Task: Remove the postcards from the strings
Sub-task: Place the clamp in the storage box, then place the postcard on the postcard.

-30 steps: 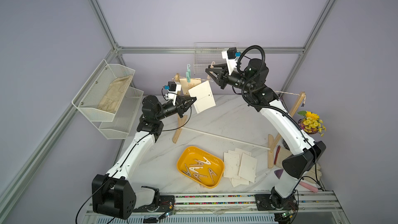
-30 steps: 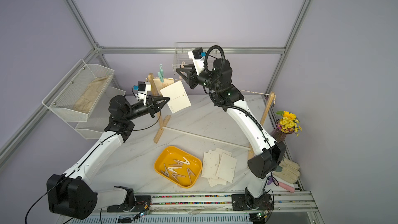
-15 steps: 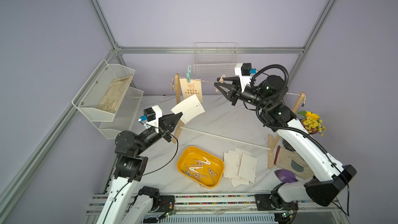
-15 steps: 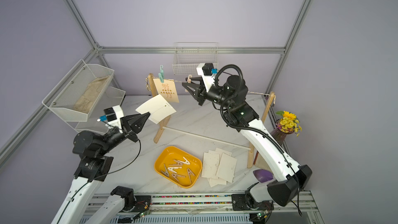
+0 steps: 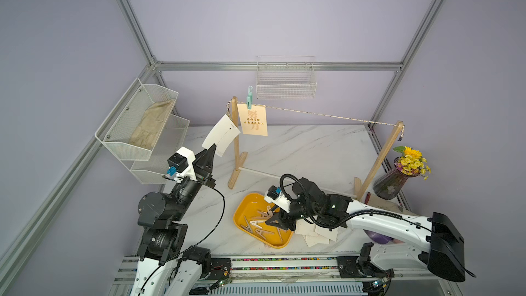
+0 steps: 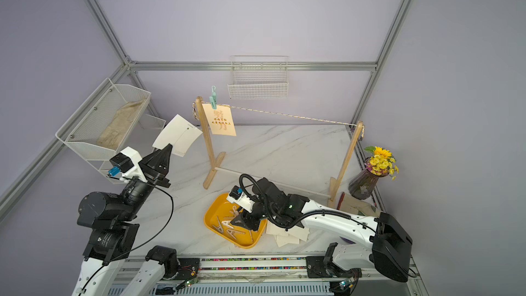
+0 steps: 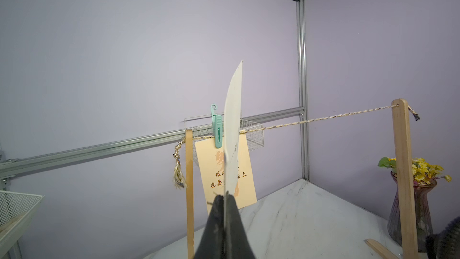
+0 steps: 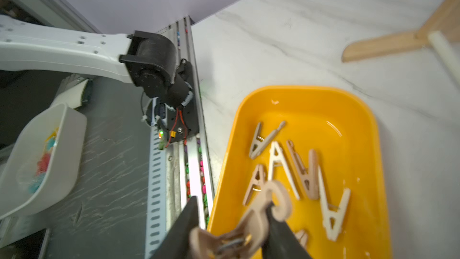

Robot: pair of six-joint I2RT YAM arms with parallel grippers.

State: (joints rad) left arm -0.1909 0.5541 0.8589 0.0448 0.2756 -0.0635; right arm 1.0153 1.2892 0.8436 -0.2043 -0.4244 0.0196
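My left gripper (image 5: 213,146) (image 6: 170,146) (image 7: 225,196) is shut on the corner of a white postcard (image 5: 221,135) (image 6: 178,135) (image 7: 232,133), holding it up in the air left of the rack. A tan postcard (image 5: 253,122) (image 6: 220,122) (image 7: 249,190) with orange lettering hangs from the string (image 5: 321,114) (image 6: 284,114) (image 7: 323,120) under a green clothespin (image 5: 249,101) (image 7: 218,130). My right gripper (image 5: 269,222) (image 6: 234,221) (image 8: 230,204) is low over the yellow tray (image 5: 239,209) (image 8: 348,95). Its jaws stand apart, and a blurred beige clothespin (image 8: 254,220) lies loose and slantwise between them.
Several clothespins (image 8: 281,163) lie in the tray. A stack of white postcards (image 5: 316,237) (image 6: 287,237) lies right of it, partly under my right arm. Wooden posts (image 5: 234,143) (image 5: 378,160), a white rod (image 5: 256,170), wire baskets (image 5: 142,121) (image 5: 286,86) and a flower vase (image 5: 398,177) stand around.
My right arm came down from the string to the yellow tray with the beige clothespin, and its jaws have widened. My left arm drew back and to the left, still gripping the white postcard.
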